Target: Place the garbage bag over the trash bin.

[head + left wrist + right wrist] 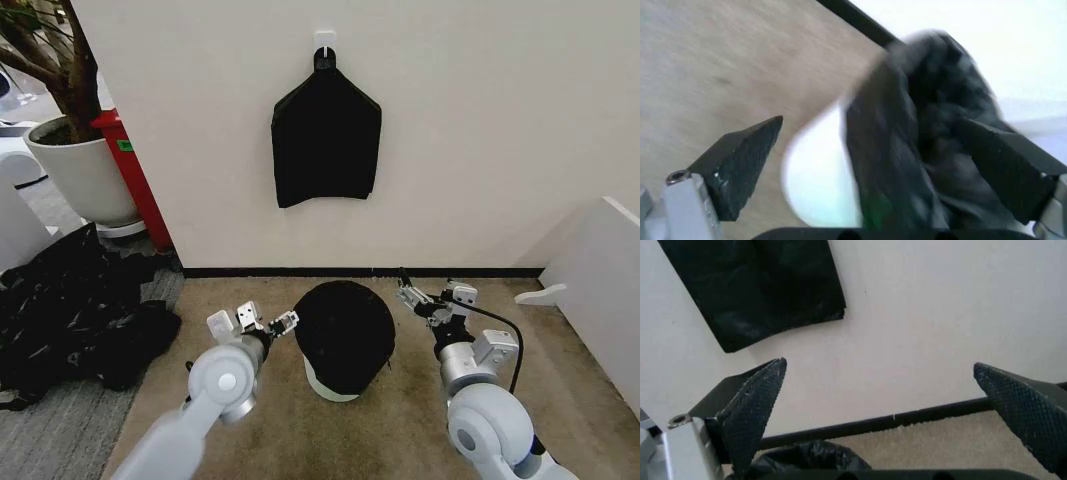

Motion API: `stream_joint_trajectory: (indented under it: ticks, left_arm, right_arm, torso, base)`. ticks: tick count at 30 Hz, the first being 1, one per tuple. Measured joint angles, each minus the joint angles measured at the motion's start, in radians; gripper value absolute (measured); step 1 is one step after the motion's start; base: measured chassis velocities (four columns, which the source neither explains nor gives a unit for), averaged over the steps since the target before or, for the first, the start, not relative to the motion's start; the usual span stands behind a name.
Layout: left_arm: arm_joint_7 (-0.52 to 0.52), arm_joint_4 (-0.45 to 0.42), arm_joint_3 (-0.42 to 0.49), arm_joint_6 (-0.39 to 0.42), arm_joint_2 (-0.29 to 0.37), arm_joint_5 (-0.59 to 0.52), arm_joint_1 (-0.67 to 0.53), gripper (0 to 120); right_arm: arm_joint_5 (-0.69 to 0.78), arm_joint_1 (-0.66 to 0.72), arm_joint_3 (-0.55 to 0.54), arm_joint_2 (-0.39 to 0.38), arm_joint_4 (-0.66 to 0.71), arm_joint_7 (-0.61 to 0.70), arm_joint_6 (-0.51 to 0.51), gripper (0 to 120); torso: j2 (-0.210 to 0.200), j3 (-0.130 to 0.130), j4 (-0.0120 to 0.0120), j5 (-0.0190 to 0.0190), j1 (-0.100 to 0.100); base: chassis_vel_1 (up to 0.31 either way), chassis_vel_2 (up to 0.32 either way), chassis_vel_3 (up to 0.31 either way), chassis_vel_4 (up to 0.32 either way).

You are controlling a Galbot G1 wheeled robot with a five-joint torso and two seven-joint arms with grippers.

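At the far left of the head view a plant pot (75,170) with a tree stands by the wall, and below it a big black plastic heap (75,310) sprawls over the floor (400,420). Next comes the left gripper (272,323), held low just beside the left side of the bag (345,333); its fingers are spread, and in the left wrist view the left gripper (870,160) has the dark, wrinkled bag (927,125) lying between its parted fingers (740,165), though blur hides whether either pad touches the plastic. The bag is draped over the bin (330,385), covering its top and most of its sides, so that just a pale strip of the bin's base shows under the black; the bin (817,185) also appears as a white curve beside the bag in the left wrist view. Above it, on the wall (480,120), a flat black bundle (326,138) hangs from a hook (324,42). To the right of the bin, the right gripper (416,297) hovers apart from the bag with its fingers spread wide and nothing between them; in the right wrist view the right gripper (887,390) faces the wall (940,315), with the bundle (760,285) beyond it and a bit of the bag (810,457) by one finger.
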Motion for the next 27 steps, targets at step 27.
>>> stream_joint_trajectory:
  ticks: [27]
  left_arm:
    - [0.994, 0.412, -0.312, 0.031, -0.013, 0.198, 0.078, 100]
  right_arm:
    - [-0.032, -0.064, -0.008, 0.031, 0.021, -0.025, 0.010, 100]
  torso:
    - [0.000, 0.000, -0.0002, -0.0006, 0.000]
  base:
    - [0.000, 0.000, 0.000, 0.000]
